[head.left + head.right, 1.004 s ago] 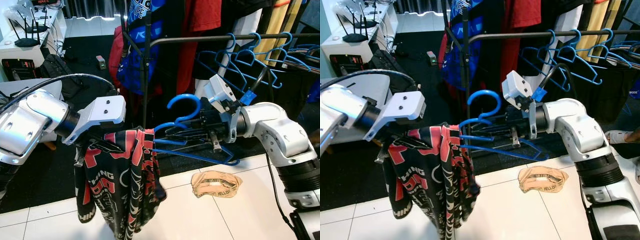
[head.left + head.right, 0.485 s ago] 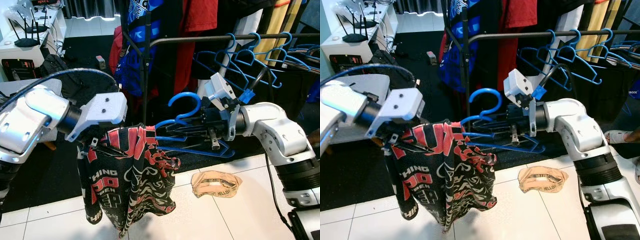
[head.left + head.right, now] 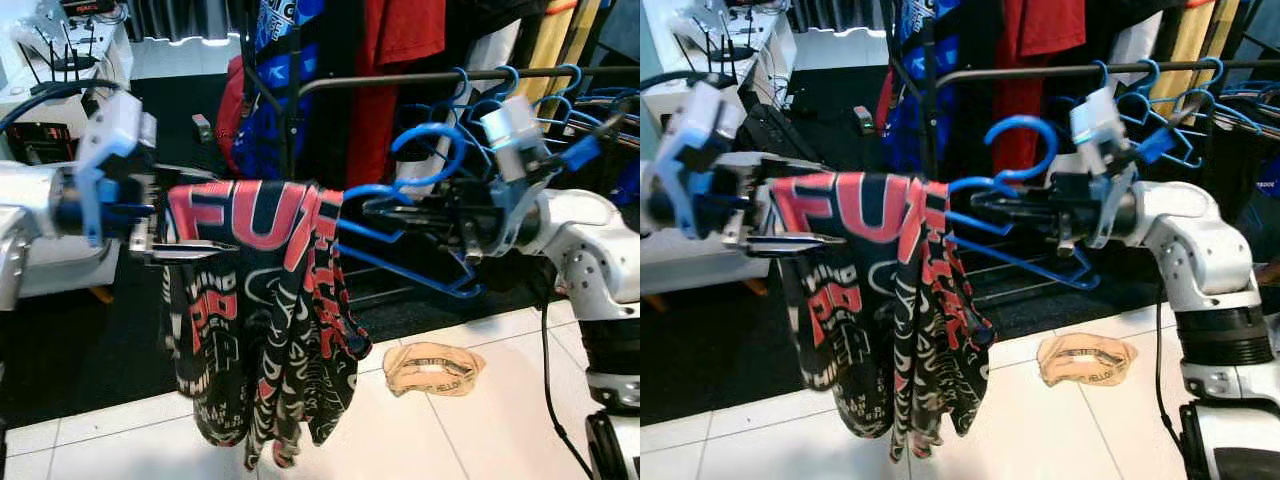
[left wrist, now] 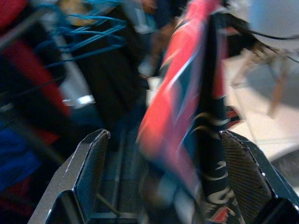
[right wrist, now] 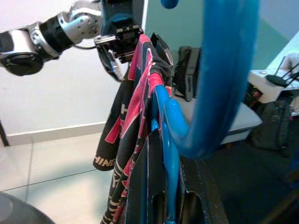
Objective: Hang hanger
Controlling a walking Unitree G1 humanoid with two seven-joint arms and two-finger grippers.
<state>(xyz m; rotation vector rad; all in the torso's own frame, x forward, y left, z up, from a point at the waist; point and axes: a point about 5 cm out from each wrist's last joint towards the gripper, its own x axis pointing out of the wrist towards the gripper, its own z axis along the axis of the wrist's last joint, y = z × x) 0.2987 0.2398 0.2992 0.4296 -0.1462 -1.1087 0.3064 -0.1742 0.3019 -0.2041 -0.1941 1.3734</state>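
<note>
A: Behind, we see a clothes rail (image 3: 420, 78) carrying blue hangers (image 3: 520, 105), above white floor tiles (image 3: 470, 430) where a tan cap (image 3: 432, 367) lies.

B: We note the right gripper (image 3: 985, 203) clamped on the blue hanger (image 3: 1015, 190) just below its hook. A black-and-red shirt (image 3: 260, 310) drapes from the hanger's far end.

A: We find the left gripper (image 3: 190, 215) with fingers apart, shirt cloth between them.

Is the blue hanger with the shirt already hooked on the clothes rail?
No, the blue hanger is in the right gripper, its hook below the rail.
</note>
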